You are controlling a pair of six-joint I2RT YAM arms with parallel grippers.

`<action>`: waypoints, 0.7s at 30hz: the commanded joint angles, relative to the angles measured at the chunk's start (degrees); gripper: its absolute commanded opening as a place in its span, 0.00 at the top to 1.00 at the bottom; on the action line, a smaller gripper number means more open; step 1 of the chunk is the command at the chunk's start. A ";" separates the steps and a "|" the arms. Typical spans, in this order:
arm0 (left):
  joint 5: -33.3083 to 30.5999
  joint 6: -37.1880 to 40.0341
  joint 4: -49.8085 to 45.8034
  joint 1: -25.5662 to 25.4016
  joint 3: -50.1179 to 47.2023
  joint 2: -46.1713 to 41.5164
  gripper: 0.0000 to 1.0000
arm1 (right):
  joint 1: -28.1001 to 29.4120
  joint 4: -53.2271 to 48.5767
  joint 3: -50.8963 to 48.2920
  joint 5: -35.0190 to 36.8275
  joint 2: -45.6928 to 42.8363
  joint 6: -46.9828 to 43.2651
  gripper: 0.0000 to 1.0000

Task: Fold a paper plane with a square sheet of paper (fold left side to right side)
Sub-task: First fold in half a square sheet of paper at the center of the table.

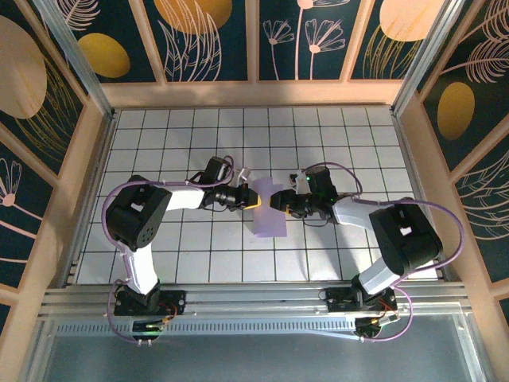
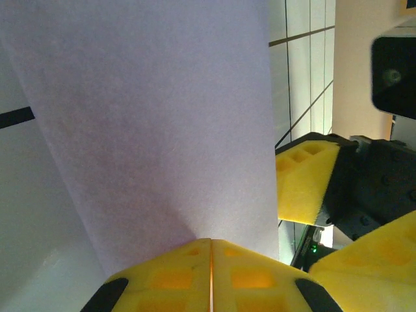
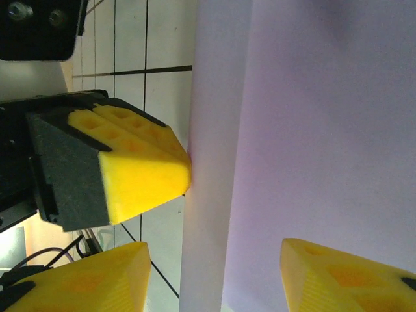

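Note:
The square sheet of paper (image 1: 270,219) is pale lavender and lies folded into a narrow upright strip in the middle of the tiled table. My left gripper (image 1: 255,199) comes in from the left. Its yellow fingers (image 2: 211,260) are pressed together with the sheet (image 2: 149,117) rising from their tips. My right gripper (image 1: 279,199) faces it from the right. It is open, and its fingers (image 3: 84,279) stand either side of the sheet's layered edge (image 3: 214,162). The left gripper's fingertips (image 3: 140,169) touch that edge. The paper plane is being folded from this sheet.
The white grid table (image 1: 183,143) is boxed in by wooden walls (image 1: 254,94) at the back and on both sides. A metal rail (image 1: 254,298) with both arm bases runs along the near edge. The two grippers are almost tip to tip.

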 commanded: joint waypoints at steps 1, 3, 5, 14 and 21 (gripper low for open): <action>0.77 -0.76 0.91 -0.37 0.14 0.66 0.91 | 0.71 3.18 2.11 -1.55 2.22 1.00 0.47; 0.86 -0.63 0.91 -0.45 0.06 0.71 0.91 | 0.81 4.13 2.31 -1.74 2.80 1.27 0.48; 0.97 -0.52 0.82 -0.48 -0.04 0.85 0.91 | 0.90 4.89 2.50 -1.87 3.27 1.58 0.50; 0.57 -0.45 1.00 -0.55 -0.23 0.41 0.89 | 1.03 3.18 3.91 -0.81 5.38 0.97 0.73; -2.86 -0.34 -0.66 -0.55 -1.35 -3.95 0.63 | 0.99 -4.86 5.70 3.82 6.27 -1.46 1.00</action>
